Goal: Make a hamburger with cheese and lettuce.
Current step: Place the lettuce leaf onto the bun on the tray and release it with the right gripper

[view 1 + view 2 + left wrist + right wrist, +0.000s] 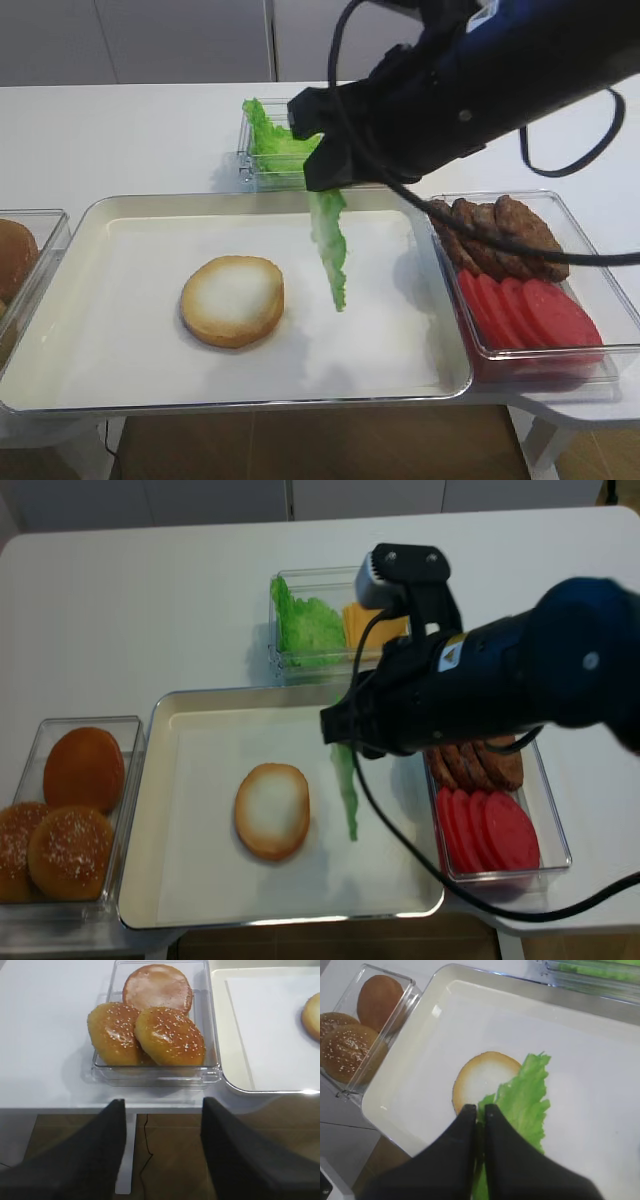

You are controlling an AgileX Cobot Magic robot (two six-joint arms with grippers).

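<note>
while hanging from the right gripper (480, 1110), jaws pinched tight on its top end, the lettuce (328, 245) dangles long-way down over the tray (120, 215). sits flat just left of the leaf tip: the bottom bun (232, 300). needs a small move left. waits far off by the bun box (156, 1025), jaws wide and empty: the left gripper (162, 1155).
</note>
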